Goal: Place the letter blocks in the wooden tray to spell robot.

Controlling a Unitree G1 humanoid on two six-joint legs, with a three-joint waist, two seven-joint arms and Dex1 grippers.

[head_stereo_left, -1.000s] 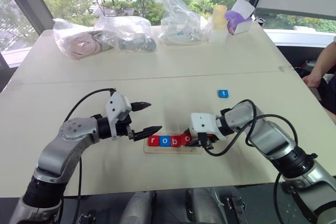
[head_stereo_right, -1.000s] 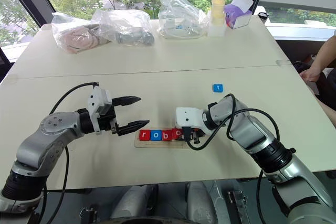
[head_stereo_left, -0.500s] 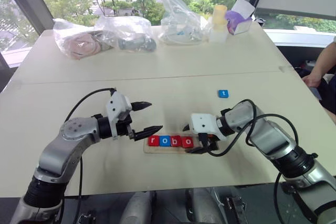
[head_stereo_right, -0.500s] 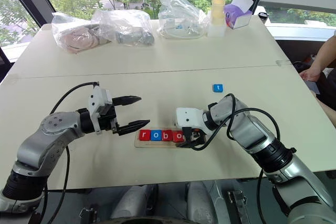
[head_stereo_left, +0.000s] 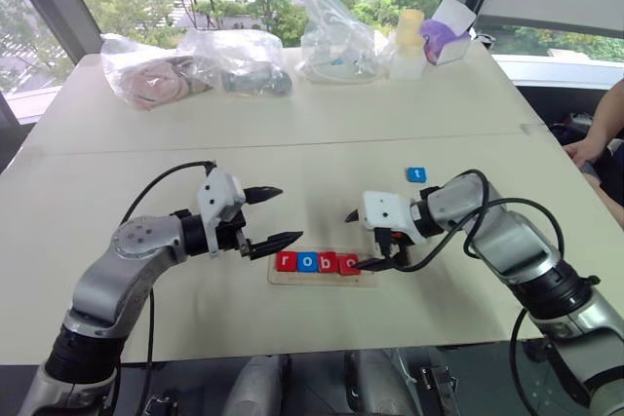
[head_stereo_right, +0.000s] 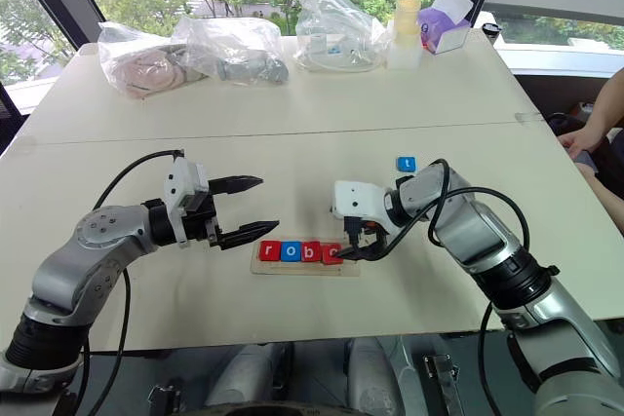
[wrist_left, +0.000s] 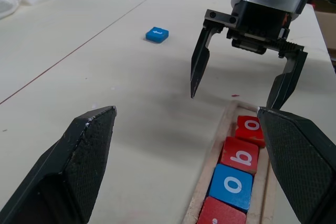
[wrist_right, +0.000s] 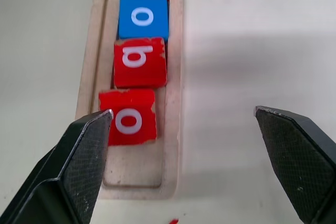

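Note:
The wooden tray (head_stereo_left: 368, 280) lies at the table's front centre. It holds a red r (head_stereo_left: 285, 261), a blue o (head_stereo_left: 305, 261), a red b (head_stereo_left: 327, 262) and a red o (wrist_right: 128, 118), which sits slightly askew. The tray's floor is bare past that o. The blue t block (head_stereo_left: 416, 174) lies alone on the table, further back and to the right. My right gripper (head_stereo_left: 359, 239) hangs open just above the tray's right end, holding nothing. Left of the tray, my left gripper (head_stereo_left: 291, 212) is open and empty, pointing toward the r.
Several plastic bags (head_stereo_left: 195, 65) lie along the table's far edge, with a pale cup (head_stereo_left: 408, 41) and a purple and white box (head_stereo_left: 444, 36). A person's arm (head_stereo_left: 600, 138) rests at the right edge. Bare tabletop surrounds the tray.
My right gripper has opened, leaving the red o in the tray, and has lifted a little up and to the right. The left arm has stayed still.

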